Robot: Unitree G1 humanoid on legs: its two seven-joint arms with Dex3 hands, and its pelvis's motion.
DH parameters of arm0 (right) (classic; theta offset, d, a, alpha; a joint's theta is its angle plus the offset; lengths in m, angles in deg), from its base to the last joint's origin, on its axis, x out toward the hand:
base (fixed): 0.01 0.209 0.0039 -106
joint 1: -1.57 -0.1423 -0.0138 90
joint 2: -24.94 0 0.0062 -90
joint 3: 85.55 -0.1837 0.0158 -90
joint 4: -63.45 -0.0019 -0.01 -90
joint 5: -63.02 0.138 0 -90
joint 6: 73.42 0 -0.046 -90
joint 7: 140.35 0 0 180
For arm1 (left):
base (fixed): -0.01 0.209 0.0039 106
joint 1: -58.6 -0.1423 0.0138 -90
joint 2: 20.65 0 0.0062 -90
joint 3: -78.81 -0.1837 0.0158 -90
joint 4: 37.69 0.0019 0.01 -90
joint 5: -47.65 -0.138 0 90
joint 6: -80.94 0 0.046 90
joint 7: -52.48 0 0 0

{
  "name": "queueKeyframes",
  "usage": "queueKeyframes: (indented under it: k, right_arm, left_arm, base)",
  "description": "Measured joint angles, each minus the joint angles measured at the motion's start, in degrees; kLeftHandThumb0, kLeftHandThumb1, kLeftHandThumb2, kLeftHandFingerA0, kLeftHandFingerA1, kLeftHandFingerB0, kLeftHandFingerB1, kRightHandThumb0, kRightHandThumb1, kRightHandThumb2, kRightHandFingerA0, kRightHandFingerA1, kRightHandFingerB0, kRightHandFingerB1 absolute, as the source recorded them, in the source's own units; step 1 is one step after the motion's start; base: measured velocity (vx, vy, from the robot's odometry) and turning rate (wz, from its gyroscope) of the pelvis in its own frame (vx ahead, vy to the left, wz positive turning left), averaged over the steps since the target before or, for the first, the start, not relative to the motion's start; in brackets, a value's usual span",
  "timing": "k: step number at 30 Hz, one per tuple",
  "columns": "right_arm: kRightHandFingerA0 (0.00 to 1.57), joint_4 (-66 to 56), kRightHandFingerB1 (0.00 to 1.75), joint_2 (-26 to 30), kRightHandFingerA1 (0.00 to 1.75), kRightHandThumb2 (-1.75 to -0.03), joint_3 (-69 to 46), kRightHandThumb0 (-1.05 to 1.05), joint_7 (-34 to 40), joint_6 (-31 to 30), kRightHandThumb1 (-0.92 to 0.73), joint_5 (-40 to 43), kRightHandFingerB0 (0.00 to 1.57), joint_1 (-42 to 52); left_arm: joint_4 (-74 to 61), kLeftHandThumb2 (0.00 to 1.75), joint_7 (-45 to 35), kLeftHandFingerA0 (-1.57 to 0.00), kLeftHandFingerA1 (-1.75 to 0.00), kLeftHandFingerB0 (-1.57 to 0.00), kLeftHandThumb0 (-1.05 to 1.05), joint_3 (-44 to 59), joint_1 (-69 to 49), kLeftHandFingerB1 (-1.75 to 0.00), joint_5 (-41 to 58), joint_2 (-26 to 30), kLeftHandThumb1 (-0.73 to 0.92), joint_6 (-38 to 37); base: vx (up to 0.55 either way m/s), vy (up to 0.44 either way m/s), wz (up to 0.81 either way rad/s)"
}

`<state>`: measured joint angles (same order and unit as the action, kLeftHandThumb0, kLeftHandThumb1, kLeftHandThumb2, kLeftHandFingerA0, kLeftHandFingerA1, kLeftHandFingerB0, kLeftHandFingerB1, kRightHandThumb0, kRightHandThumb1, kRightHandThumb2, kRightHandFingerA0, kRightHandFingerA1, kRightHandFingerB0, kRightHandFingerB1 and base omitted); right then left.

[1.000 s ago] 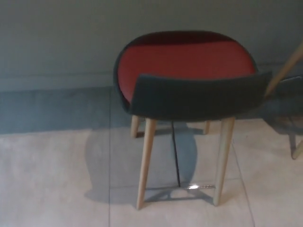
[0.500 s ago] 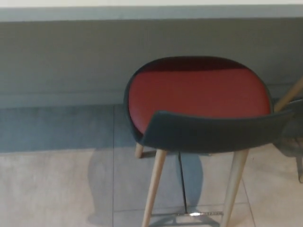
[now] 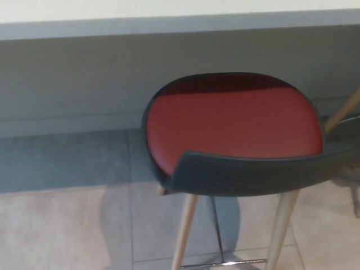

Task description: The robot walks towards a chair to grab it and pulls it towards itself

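Observation:
A tall chair with a red seat stands right of centre in the head view. Its low dark backrest curves along the near side of the seat. Pale wooden legs run down to the bottom edge, joined by a metal footrest bar. The far part of the seat lies in shadow under a counter. Neither of my hands shows in the picture.
A white countertop with a grey front panel spans the back. A second chair's wooden leg and dark seat edge stand at the right border. Pale floor tiles lie at the left.
The whole picture has shifted: the chair looks larger and lower in the frame, and the countertop has come into view at the top. The camera has moved closer.

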<state>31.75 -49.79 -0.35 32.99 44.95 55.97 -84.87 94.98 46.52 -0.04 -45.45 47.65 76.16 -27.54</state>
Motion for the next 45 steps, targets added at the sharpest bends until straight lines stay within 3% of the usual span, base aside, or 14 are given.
queueKeyframes:
  k: [8,9,22,23,24,30,31,32,34,35,36,37,44,45]
  right_arm:
    - [0.03,-0.74,0.15,0.79,0.32,-0.91,-0.05,-0.79,-1.02,0.68,-0.48,0.01,0.0,-0.85]
    - [0.01,-1.04,0.1,1.19,0.32,-0.91,-0.06,-0.83,-1.11,0.72,-0.5,0.01,0.0,-1.41]
    - [0.0,-4.44,0.11,3.97,0.24,-0.89,-0.21,-0.84,-2.43,1.32,-0.48,-0.13,0.0,-4.83]
    - [0.0,-4.61,0.2,3.98,0.27,-0.58,-0.23,-0.81,-2.55,1.41,-0.57,-0.12,0.0,-4.92]
    - [0.0,-4.8,0.11,3.98,0.24,-0.87,-0.27,-0.81,-2.72,1.53,-0.45,-0.09,0.0,-5.01]
    - [0.0,-9.58,0.04,4.44,0.14,-0.87,0.93,-0.83,-5.46,1.63,-0.47,-0.09,0.0,-7.28]
    - [0.0,-10.95,0.04,4.52,0.15,-0.87,1.89,-0.83,-6.16,1.6,-0.47,-0.31,0.0,-8.19]
    - [0.0,-11.84,0.05,4.52,0.15,-0.86,2.62,-0.81,-6.58,1.57,-0.46,-0.53,0.0,-8.79]
    - [0.0,-12.85,0.0,4.52,0.12,-0.87,3.87,-0.83,-7.36,1.44,-0.47,-0.91,0.0,-9.63]
    - [0.0,-13.18,0.0,4.53,0.14,-0.87,4.6,-0.82,-7.72,1.27,-0.47,-1.23,0.0,-10.16]
    - [0.0,-13.4,0.0,4.54,0.14,-0.87,5.47,-0.81,-8.17,1.1,-0.47,-1.67,0.0,-11.01]
    - [0.0,-13.43,0.01,4.54,0.09,-0.86,6.17,-0.82,-8.45,1.05,-0.47,-1.98,0.0,-11.75]
    - [0.0,-13.53,0.15,5.07,0.07,-0.62,9.7,-0.8,-9.61,0.15,-0.44,-4.28,0.0,-16.85]
    - [0.0,-13.53,0.25,5.2,0.2,-0.6,9.99,-0.8,-9.7,-0.01,-0.42,-4.59,0.0,-17.14]
  left_arm:
    - [-7.1,0.58,-1.05,-0.29,-0.36,-0.22,-0.66,-0.65,0.08,-0.28,-0.13,0.96,0.6,0.91]
    - [-7.74,0.82,-1.18,-0.22,-0.46,-0.15,-0.7,-0.89,0.5,-0.4,-0.3,1.4,0.48,1.03]
    - [-20.77,0.83,-4.38,-0.14,-0.46,-0.08,-0.71,-4.62,0.58,-0.39,-0.92,1.43,0.47,2.99]
    - [-21.33,0.59,-4.61,-0.18,-0.38,-0.17,-0.66,-4.82,0.57,-0.27,-0.96,1.43,0.6,3.12]
    - [-21.94,0.85,-4.86,-0.1,-0.5,0.0,-0.7,-5.05,0.54,-0.36,-0.99,1.43,0.41,3.35]
    - [-33.66,0.58,-7.9,-0.08,-0.37,-0.08,-0.72,-10.72,1.8,-0.23,-1.44,1.23,0.55,6.61]
    - [-36.41,0.86,-8.63,-0.05,-0.42,-0.07,-0.72,-12.78,3.12,-0.24,-1.72,0.81,0.41,7.83]
    - [-38.0,0.58,-9.12,-0.08,-0.36,-0.08,-0.72,-14.24,4.3,-0.23,-1.93,0.41,0.54,8.67]
    - [-40.06,0.87,-9.73,0.0,-0.4,-0.11,-0.75,-16.64,6.33,-0.22,-2.45,-0.26,0.42,10.18]
    - [-40.66,0.56,-9.96,-0.08,-0.36,-0.08,-0.73,-17.89,7.49,-0.24,-2.87,-0.64,0.53,10.97]
    - [-41.09,0.87,-10.16,-0.04,-0.41,-0.07,-0.72,-19.34,9.09,-0.23,-3.4,-1.26,0.4,11.98]
    - [-41.29,0.57,-10.33,-0.05,-0.38,-0.05,-0.73,-20.43,10.39,-0.25,-3.78,-1.89,0.49,12.78]
    - [-40.48,0.86,-10.89,-0.04,-0.42,-0.05,-0.72,-25.74,17.09,-0.24,-6.55,-4.7,0.4,17.74]
    - [-40.37,0.57,-10.91,-0.05,-0.4,-0.08,-0.73,-26.08,17.41,-0.26,-6.86,-4.72,0.48,18.45]
  base:
    - [0.09,0.018,0.05]
    - [0.09,-0.042,0.09]
    - [0.01,-0.007,0.0]
    - [0.0,0.0,0.0]
    - [0.0,0.0,0.0]
    - [0.0,0.0,0.0]
    - [0.0,0.0,0.0]
    - [0.0,0.0,0.0]
    - [0.0,0.0,0.0]
    - [0.0,0.0,0.0]
    - [0.0,0.0,0.0]
    - [0.0,0.0,0.0]
    - [0.0,0.0,0.0]
    - [0.0,0.0,0.0]
